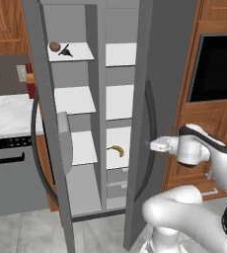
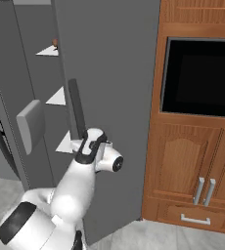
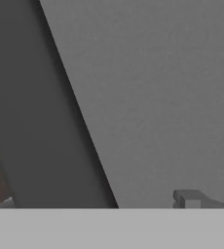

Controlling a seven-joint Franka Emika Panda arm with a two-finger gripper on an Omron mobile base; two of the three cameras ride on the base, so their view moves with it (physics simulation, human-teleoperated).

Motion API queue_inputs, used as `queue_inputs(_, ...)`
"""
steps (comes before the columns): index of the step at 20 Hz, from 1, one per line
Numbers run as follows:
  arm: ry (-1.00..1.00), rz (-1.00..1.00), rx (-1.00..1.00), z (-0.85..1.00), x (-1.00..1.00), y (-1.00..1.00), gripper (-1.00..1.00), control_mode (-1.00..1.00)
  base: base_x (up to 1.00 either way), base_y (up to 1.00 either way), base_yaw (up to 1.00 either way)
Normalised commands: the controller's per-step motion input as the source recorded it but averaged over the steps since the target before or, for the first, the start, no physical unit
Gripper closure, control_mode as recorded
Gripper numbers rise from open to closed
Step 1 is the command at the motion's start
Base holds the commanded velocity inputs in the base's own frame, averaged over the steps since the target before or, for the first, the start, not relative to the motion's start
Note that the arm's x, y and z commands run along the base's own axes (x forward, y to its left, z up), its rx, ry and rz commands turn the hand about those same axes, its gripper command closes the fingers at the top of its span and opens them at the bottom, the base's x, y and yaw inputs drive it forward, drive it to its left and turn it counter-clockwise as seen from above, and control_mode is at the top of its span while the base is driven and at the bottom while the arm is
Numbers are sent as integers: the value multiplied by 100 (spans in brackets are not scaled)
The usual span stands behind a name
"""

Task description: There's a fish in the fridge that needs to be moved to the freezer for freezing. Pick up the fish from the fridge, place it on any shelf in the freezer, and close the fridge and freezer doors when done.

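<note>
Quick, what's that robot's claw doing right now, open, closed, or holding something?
End effector: pressed up by the wide fridge door; cannot be told whether open or closed. The fish lies on a freezer shelf, not in its grip.

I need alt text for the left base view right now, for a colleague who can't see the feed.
The fish lies beside a round brown lump on the top narrow shelf of the open freezer. A banana sits on a lower fridge shelf. The arm's hand reaches toward the edge of the half-open fridge door.
</note>
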Motion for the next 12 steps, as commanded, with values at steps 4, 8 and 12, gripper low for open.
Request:
queue_inputs(4,0,-19,-5,0,61,52,-100,-100,0,0,0)
queue_inputs(8,0,-14,-2,0,61,37,-100,-100,0,0,0)
queue_inputs(12,0,-9,0,0,60,14,-100,-100,0,0,0)
